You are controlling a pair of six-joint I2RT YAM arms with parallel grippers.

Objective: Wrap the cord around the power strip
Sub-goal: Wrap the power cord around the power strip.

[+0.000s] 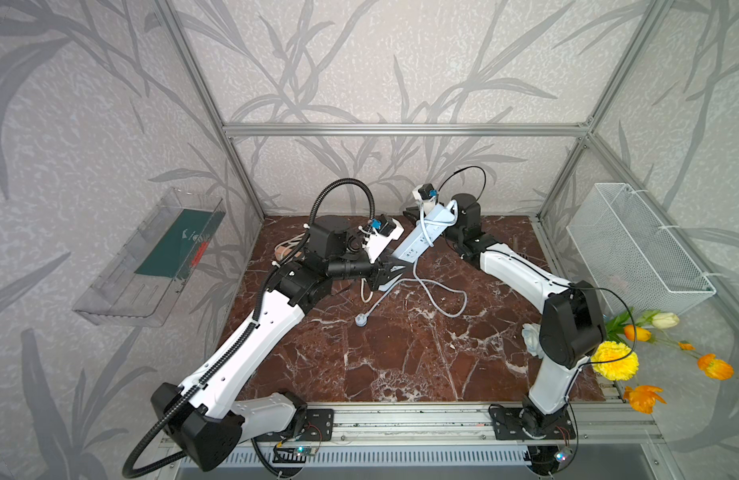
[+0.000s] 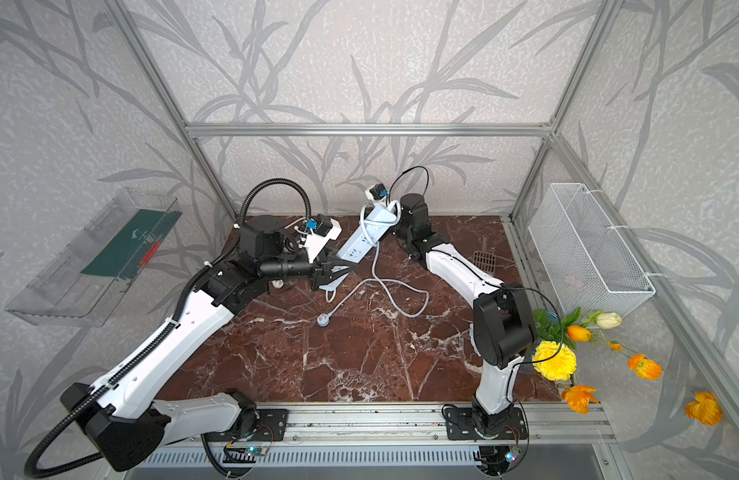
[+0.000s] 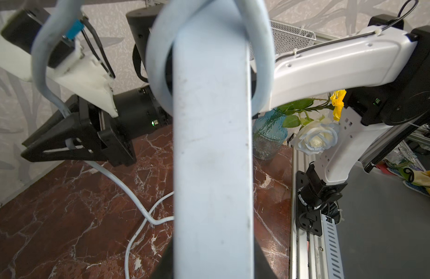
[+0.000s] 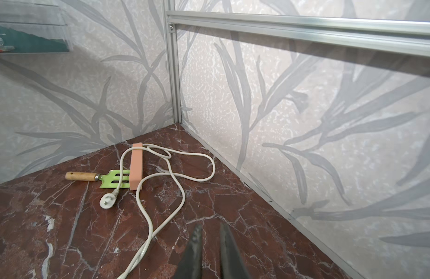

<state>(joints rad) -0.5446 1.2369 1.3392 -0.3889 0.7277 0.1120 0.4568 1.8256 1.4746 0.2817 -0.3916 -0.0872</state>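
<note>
Working above the dark marbled counter (image 1: 401,353), toward its far edge. Holding the white power strip (image 1: 417,239) raised at a slant, low end nearest the robot, high end up toward the back wall. By the look of it, a rigid, fairly light plastic bar with smooth and probably slippery faces. Best taken across the narrow sides at one end, leaving the long middle free for turns. Clenching that low end in the left tool (image 1: 389,272), firmly closed on the plastic. Parking the right tool (image 3: 28,149) just beside the high end, nearly closed but for a slim gap. Cannot tell from the left wrist view whether gripping or merely straddling the cord (image 1: 442,291) threaded through there. Showing one loop round the high end in both top views, then slack curves down onto the counter. Treat as limp yet springy, likely to uncoil unless kept taut. Pinch close to the strip, not far along. Leave the small plug (image 1: 360,321), flat on the counter, for last.
</note>
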